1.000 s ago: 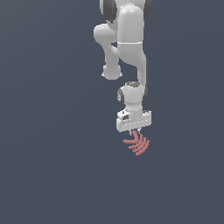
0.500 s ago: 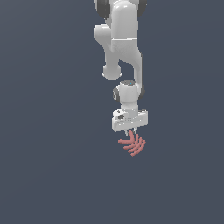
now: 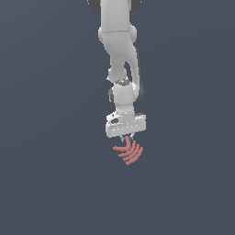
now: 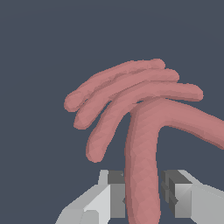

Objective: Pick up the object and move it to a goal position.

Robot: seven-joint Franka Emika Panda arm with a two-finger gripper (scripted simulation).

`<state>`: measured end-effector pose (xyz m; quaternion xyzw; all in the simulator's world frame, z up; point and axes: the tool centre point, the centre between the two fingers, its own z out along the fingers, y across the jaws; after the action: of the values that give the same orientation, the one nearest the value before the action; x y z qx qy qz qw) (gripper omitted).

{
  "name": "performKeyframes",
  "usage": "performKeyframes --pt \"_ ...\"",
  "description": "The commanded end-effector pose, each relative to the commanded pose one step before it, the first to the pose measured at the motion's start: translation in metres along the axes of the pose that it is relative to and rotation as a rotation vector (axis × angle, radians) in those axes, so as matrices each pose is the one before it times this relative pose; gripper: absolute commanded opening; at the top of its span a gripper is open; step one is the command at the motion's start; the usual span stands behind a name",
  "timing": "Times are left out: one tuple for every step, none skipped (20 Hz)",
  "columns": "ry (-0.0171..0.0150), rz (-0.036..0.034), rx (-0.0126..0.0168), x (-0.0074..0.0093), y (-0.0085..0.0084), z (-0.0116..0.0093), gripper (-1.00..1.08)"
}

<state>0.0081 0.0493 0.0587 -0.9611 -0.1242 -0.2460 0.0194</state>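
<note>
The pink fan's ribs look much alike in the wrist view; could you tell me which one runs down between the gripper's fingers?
On the pink fan, it is the thickest rib, running between the gripper fingers; the thinner ribs splay away beyond them.

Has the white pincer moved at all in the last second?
Yes, it has moved. The pincer sits further left than before in the exterior view's frame, above the pink fan. The plain backdrop offers no fixed landmark.

The exterior view stands well back, facing the white jointed arm's lower part against flat grey. The wrist view sits close, peering between the gripper's grey fingers [image 4: 116, 192] — both share the salmon-pink ribbed fan [image 3: 129, 153].
</note>
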Motion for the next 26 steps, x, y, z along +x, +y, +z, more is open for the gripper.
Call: performKeyframes --pt "0.00026 -0.00079 -0.00128 0.00402 0.01650 -0.00756 -1.00" --pt "0.00003 -0.00003 -0.00069 0.00157 0.00635 -0.00286 -1.00" --pt "0.00002 -0.00001 -0.00049 0.00155 0.00624 -0.00280 -1.00" --pt "0.00001 0.00002 -0.00049 0.00154 0.00618 -0.00277 -1.00" --pt "0.00000 0.00000 0.00000 0.00153 0.00601 -0.00267 -1.00" --pt "0.00001 0.00009 -0.00068 0.00152 0.00617 -0.00277 -1.00" --pt "0.00000 0.00000 0.00000 0.00153 0.00593 -0.00265 -1.00" --pt "0.00000 0.00019 -0.00066 0.00150 0.00617 -0.00275 -1.00" --pt "0.00000 0.00000 0.00000 0.00154 0.00591 -0.00265 -1.00" --pt "0.00000 0.00000 0.00000 0.00155 0.00593 -0.00266 -1.00" --pt "-0.00002 0.00027 -0.00041 0.00152 0.00620 -0.00274 -1.00" --pt "0.00000 0.00000 0.00000 0.00159 0.00599 -0.00271 -1.00" --pt "-0.00006 0.00052 -0.00046 0.00150 0.00645 -0.00280 -1.00" --pt "0.00000 0.00000 0.00000 0.00164 0.00613 -0.00279 -1.00" --pt "0.00000 0.00000 0.00000 0.00168 0.00623 -0.00284 -1.00" --pt "-0.00008 0.00048 -0.00006 0.00160 0.00665 -0.00287 -1.00" --pt "0.00000 0.00000 0.00000 0.00176 0.00650 -0.00298 -1.00" --pt "-0.00013 0.00068 0.00006 0.00164 0.00706 -0.00298 -1.00" --pt "0.00000 0.00000 0.00000 0.00188 0.00687 -0.00317 -1.00" --pt "-0.00020 0.00091 0.00029 0.00170 0.00759 -0.00310 -1.00" --pt "0.00000 0.00000 0.00000 0.00203 0.00733 -0.00341 -1.00" --pt "-0.00017 0.00060 0.00031 0.00186 0.00761 -0.00323 -1.00" --pt "-0.00013 0.00042 0.00022 0.00190 0.00744 -0.00325 -1.00" --pt "-0.00014 0.00041 0.00023 0.00188 0.00736 -0.00321 -1.00" --pt "0.00000 0.00000 0.00000 0.00200 0.00706 -0.00332 -1.00" --pt "-0.00031 0.00080 0.00047 0.00171 0.00737 -0.00296 -1.00"
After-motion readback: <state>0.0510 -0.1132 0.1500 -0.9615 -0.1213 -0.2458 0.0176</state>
